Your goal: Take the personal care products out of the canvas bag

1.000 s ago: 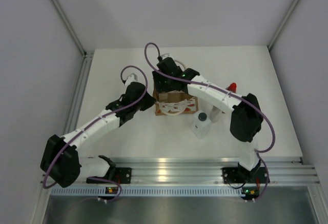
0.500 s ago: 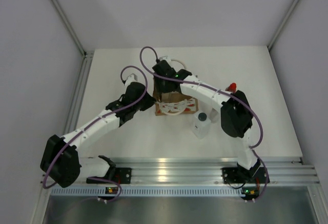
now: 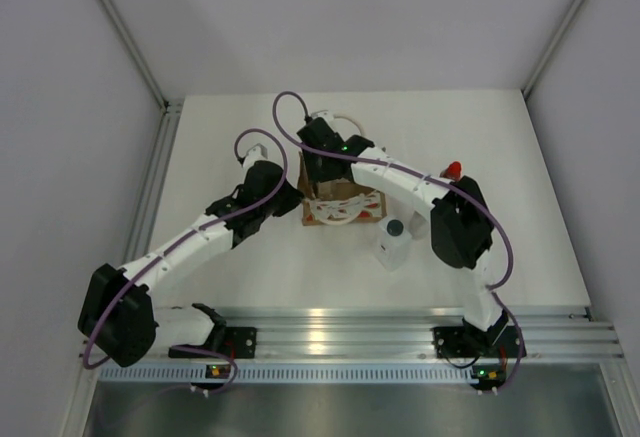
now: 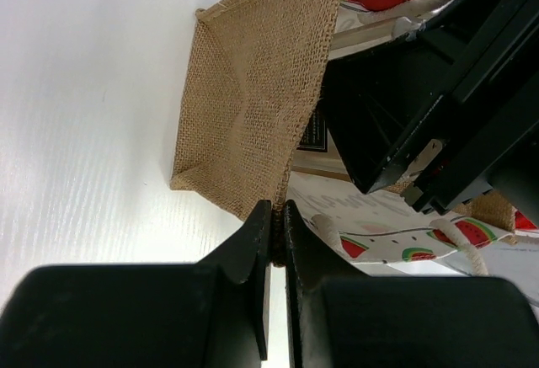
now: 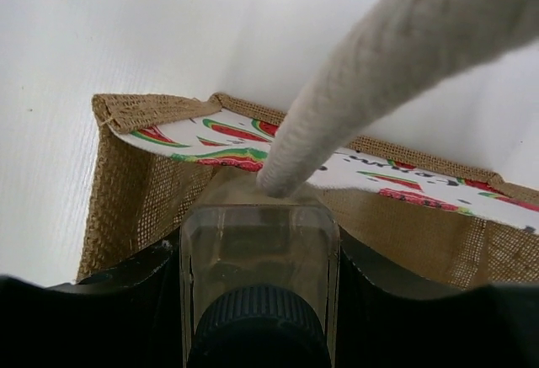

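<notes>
- Canvas bag (image 3: 345, 209): boxy tan burlap, watermelon print on its sides, cream rope handle (image 5: 362, 90). It sits mid-table (image 3: 250, 137).
- Left end effector (image 4: 276, 216): fingers together, pinching the bag's burlap rim.
- Right end effector (image 5: 257, 277): at the bag's opening, clamped on a pale bottle (image 5: 257, 237) with a dark ribbed cap.
- White capped bottle (image 3: 394, 243) stands on the table near the bag's right side.
- Red bottle (image 3: 453, 169) is partly hidden behind the right arm.

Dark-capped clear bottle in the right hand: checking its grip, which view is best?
Right wrist: bottle sits between the right hand's fingers. Other views hide it behind that hand, at the tan canvas bag.
</notes>
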